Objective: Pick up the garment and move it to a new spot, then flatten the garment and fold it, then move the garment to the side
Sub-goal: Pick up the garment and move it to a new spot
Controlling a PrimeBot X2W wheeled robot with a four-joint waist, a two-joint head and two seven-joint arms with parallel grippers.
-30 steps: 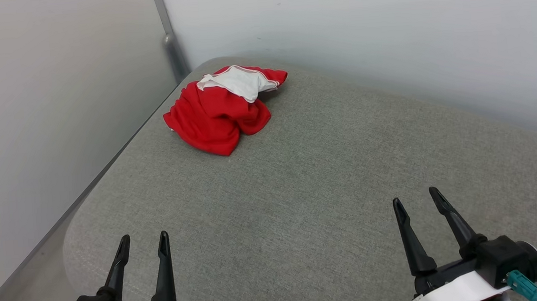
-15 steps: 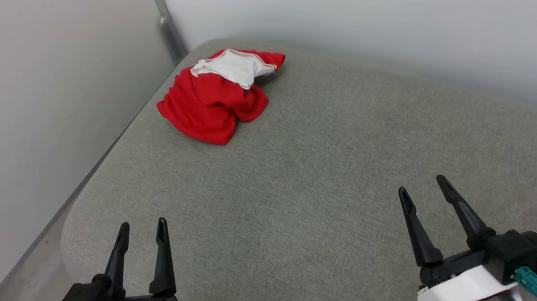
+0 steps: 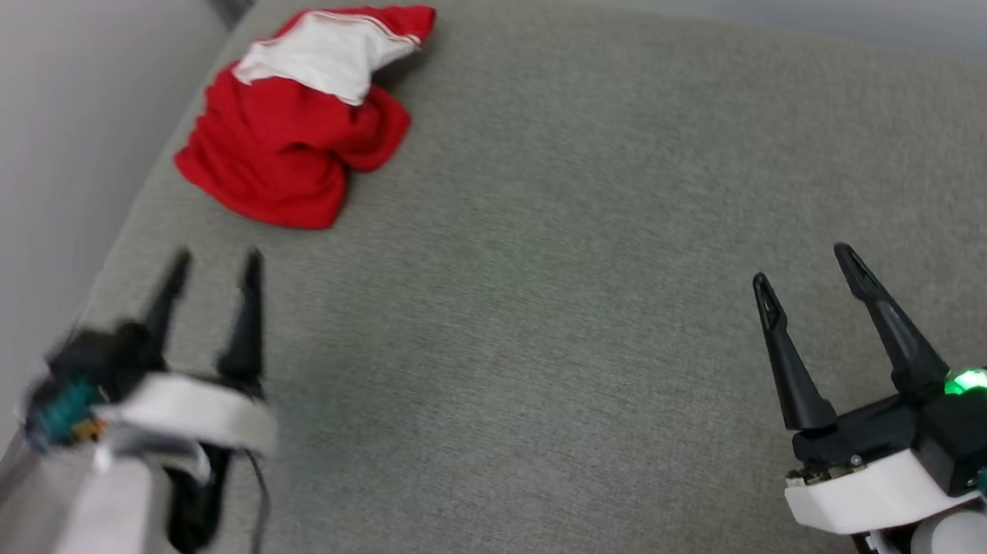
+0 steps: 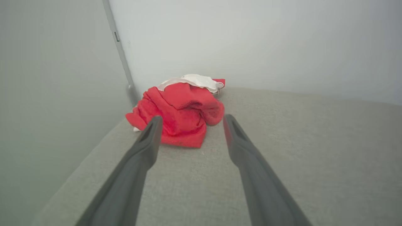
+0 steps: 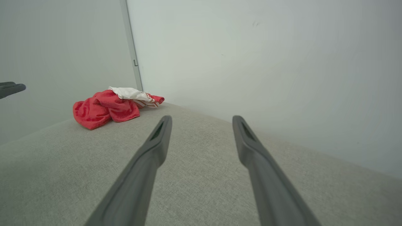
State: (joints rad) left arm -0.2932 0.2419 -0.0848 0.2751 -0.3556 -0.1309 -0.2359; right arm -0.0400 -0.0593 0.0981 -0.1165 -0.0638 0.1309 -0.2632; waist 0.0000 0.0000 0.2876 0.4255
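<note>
Grey cushion [image 3: 542, 221] bears the bunched garment [image 3: 293, 143]; blurred left gripper [image 3: 216, 260] and right gripper [image 3: 801, 264] spread empty.

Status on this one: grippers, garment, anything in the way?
Left gripper open, empty, just short of the garment. Right gripper open, empty, farther back. Garment crumpled at the grey cushion's far left corner, untouched. Bare cushion between.
</note>
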